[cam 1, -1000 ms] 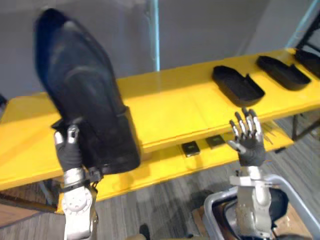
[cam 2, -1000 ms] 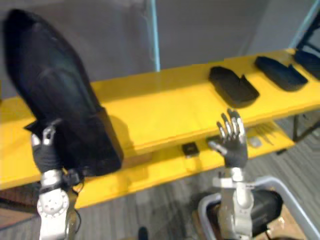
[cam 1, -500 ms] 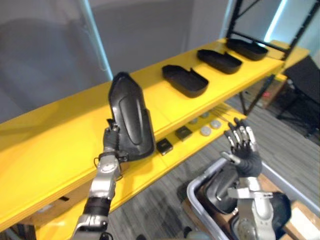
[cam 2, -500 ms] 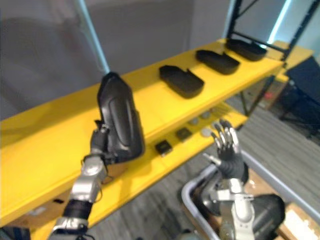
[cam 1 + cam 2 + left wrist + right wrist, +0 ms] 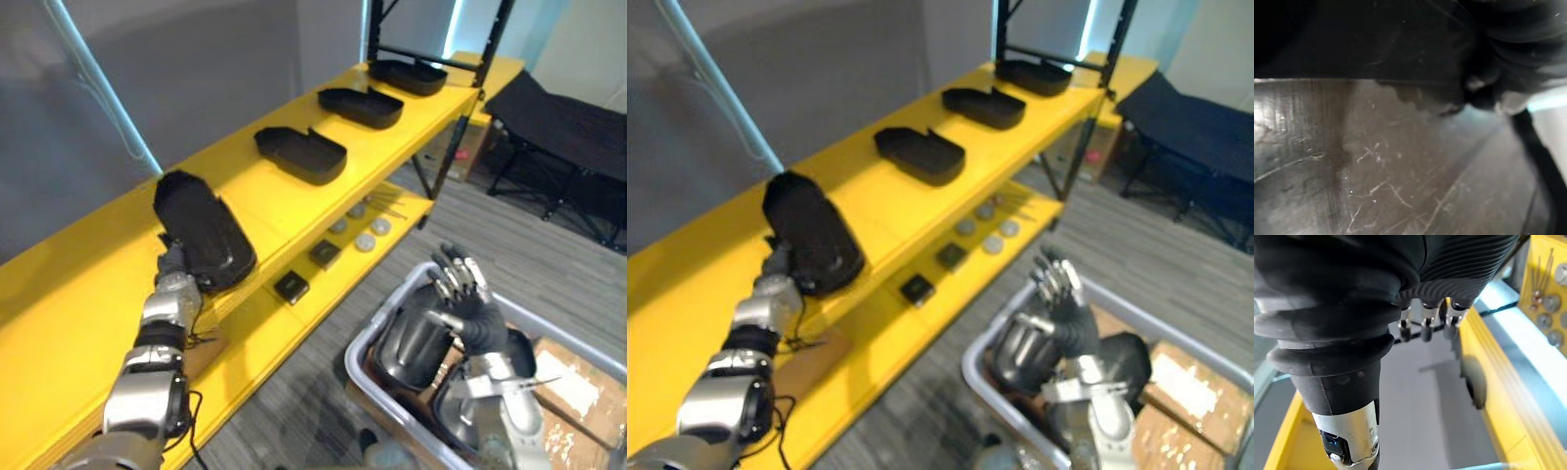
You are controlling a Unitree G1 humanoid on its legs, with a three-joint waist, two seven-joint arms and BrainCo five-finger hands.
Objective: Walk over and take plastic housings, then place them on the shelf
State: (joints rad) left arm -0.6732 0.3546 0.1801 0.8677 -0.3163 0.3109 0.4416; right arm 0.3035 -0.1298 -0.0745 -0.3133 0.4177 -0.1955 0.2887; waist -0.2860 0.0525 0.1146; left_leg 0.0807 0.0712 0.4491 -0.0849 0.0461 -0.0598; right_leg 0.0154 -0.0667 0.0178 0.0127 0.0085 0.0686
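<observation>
A black plastic housing (image 5: pixel 201 233) lies tilted on the top yellow shelf (image 5: pixel 88 284), towards its left part. My left hand (image 5: pixel 174 277) is shut on the housing's near end, with the arm stretched out to the shelf. In the left wrist view the housing's dark scratched surface (image 5: pixel 1376 161) sits right against the camera. My right hand (image 5: pixel 465 305) is raised with its fingers (image 5: pixel 1422 325) straight and spread, holding nothing, above a grey bin (image 5: pixel 359 372). The bin holds more dark housings (image 5: pixel 411 338).
Three more black housings (image 5: pixel 301 154) (image 5: pixel 360 105) (image 5: pixel 408 75) lie in a row further right along the top shelf. The lower shelf (image 5: pixel 255 333) carries small black squares (image 5: pixel 291 287) and grey discs (image 5: pixel 364 240). Cardboard boxes (image 5: pixel 573 377) lie in the bin, and a black cot (image 5: pixel 568 122) stands at the right.
The camera has swung, shifting the whole scene. My left arm has reached forward and tipped the housing from upright down onto the top shelf. The right hand stays raised and open.
</observation>
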